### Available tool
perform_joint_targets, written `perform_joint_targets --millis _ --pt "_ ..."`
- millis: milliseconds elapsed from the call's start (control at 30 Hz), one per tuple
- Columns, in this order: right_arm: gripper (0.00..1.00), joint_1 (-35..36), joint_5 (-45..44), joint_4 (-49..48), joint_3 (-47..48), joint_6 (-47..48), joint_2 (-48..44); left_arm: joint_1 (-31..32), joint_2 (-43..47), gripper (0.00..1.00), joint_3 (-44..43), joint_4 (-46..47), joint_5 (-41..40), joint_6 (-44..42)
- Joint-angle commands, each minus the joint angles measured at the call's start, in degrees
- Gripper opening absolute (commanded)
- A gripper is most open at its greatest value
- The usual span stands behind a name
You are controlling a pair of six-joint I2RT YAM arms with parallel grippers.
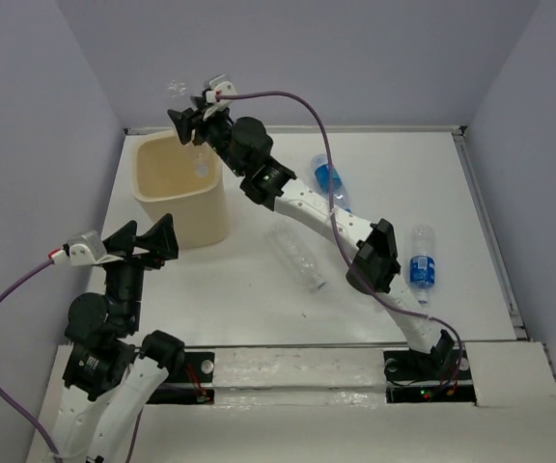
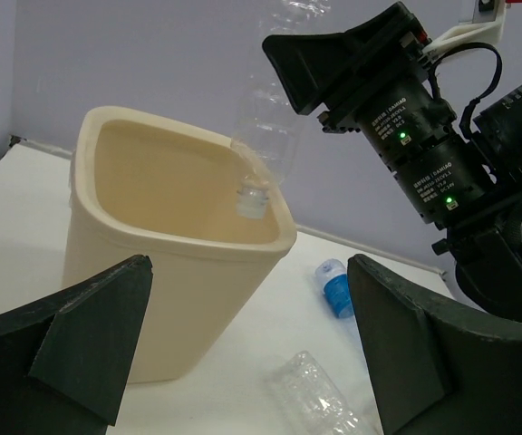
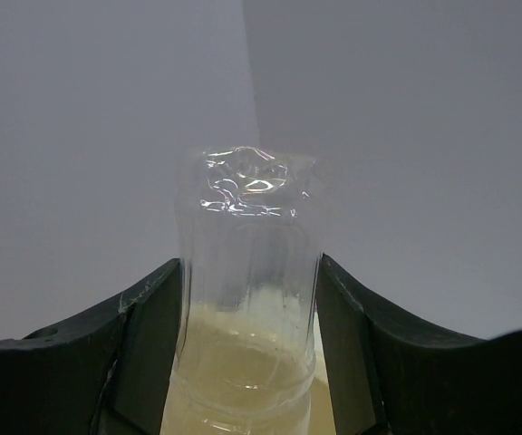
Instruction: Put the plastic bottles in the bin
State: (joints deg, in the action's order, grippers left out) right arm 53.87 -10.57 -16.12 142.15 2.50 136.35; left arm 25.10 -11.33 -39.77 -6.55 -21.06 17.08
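My right gripper (image 1: 193, 123) is shut on a clear ribbed plastic bottle (image 1: 201, 166) and holds it cap down over the cream-beige bin (image 1: 146, 196). In the right wrist view both fingers (image 3: 143, 353) press the bottle (image 3: 247, 272) at its sides. In the left wrist view the bottle (image 2: 268, 127) hangs with its cap just inside the bin's rim (image 2: 166, 231). My left gripper (image 1: 146, 234) is open and empty at the bin's near side (image 2: 247, 362). A clear crushed bottle (image 1: 297, 257) and two blue-labelled bottles (image 1: 327, 178) (image 1: 421, 263) lie on the table.
The table has a raised edge at the back and right, with grey-violet walls around it. The crushed bottle (image 2: 320, 399) and one blue-labelled bottle (image 2: 335, 285) lie right of the bin, near the right arm's links (image 1: 302, 203).
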Motion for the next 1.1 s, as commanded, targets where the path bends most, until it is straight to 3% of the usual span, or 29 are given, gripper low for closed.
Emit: perform_joint_targets --millis 0,67,167,267,367,600,667,767,1000,1067 --pt "0.32 -1.1 2.1 -10.0 1.1 -4.4 -0.3 0.5 0.3 0.99 -0.7 1.9 -1.4 0.0" --pt "0.34 -1.1 2.3 -10.0 -2.6 -5.0 0.0 0.4 0.3 0.99 -0.7 1.9 -1.4 0.1" --pt "0.45 -1.1 4.1 -10.4 -6.7 -7.0 -0.7 0.5 -0.1 0.99 -0.5 2.1 -1.1 0.1" --pt "0.59 -1.1 6.3 -9.6 -7.6 -8.0 -2.2 0.4 -0.7 0.99 -0.5 2.2 -1.2 0.1" --pt "0.64 -1.1 8.5 -8.1 -8.1 -7.9 -3.9 0.3 -1.1 0.99 -0.4 2.4 -1.2 0.3" --pt "0.82 -1.1 10.1 -3.0 -15.4 -7.7 -13.8 -0.7 -5.5 0.99 -2.0 2.6 3.3 1.5" --pt "0.86 -1.7 10.0 -1.1 -19.7 -7.9 -18.7 -0.7 -8.1 0.99 -3.6 2.5 8.1 2.4" --pt "0.86 -3.1 10.1 0.7 -28.5 -9.5 -26.4 -0.8 -10.5 0.99 -5.0 3.3 12.3 5.0" --pt "0.77 -7.4 5.2 4.8 -57.5 -14.1 -48.8 1.3 -21.3 0.99 -3.5 10.1 33.4 13.8" --pt "0.77 -8.7 2.1 7.4 -63.5 -14.8 -55.6 5.6 -27.1 0.99 -3.6 10.5 28.6 14.6"
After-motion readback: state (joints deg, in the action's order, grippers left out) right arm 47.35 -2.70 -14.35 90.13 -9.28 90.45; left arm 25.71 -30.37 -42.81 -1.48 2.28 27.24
